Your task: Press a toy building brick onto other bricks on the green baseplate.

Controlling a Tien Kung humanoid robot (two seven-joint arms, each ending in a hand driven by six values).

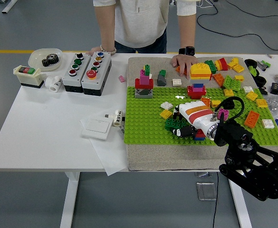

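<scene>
Bricks [176, 124] on the green baseplate [143, 118] sit under the right hand [192, 119], which points nearly sideways.

- A single head view looks forward and down from high on the robot's side of the white table [43, 137].
- The table's near edge runs below the right hand [192, 118]; the far edge lies above it.
- The view stands well back: the whole green baseplate [148, 118] around the hand fits in.
- Beyond the hand, a person [139, 23] appears from the chest down.
</scene>
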